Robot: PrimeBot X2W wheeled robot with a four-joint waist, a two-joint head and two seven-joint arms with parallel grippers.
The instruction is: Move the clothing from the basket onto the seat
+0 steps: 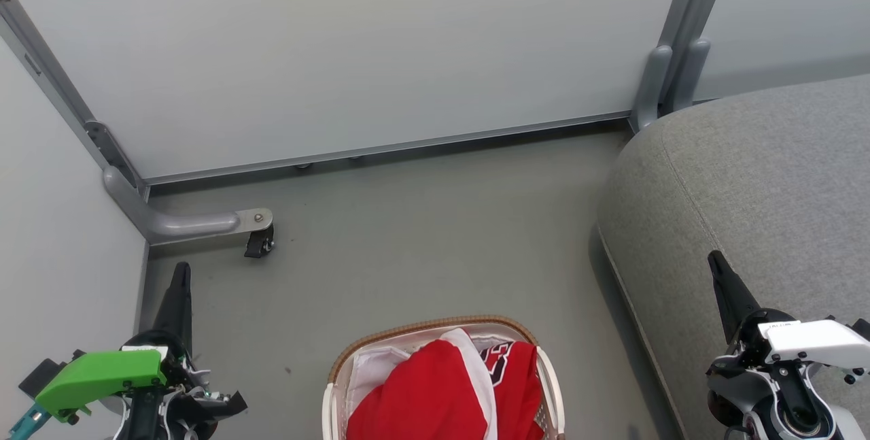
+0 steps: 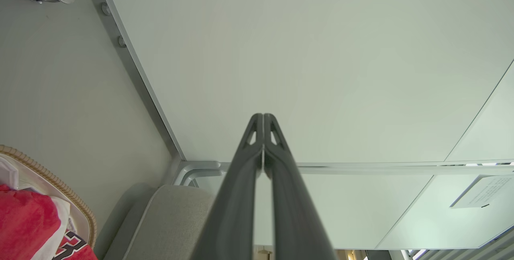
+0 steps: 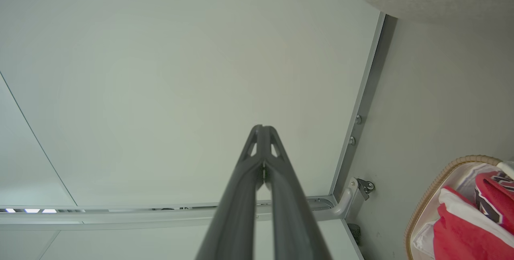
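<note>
Bottom centre of head view: red fabric sports garments with white trim point(image 1: 421, 399), black-and-white number partly showing, heaped inside oval white plastic laundry basket with brown woven rim point(image 1: 408, 332). Right of frame: large grey woven-fabric sofa cushion point(image 1: 761, 175), near basket, strip of grey floor point(image 1: 421, 236) between. Lower left: left gripper point(image 1: 181, 277), long dark fingers pressed together, pinching nothing. Lower right, over cushion edge: right gripper point(image 1: 718, 266), fingers likewise pressed together, empty.
</note>
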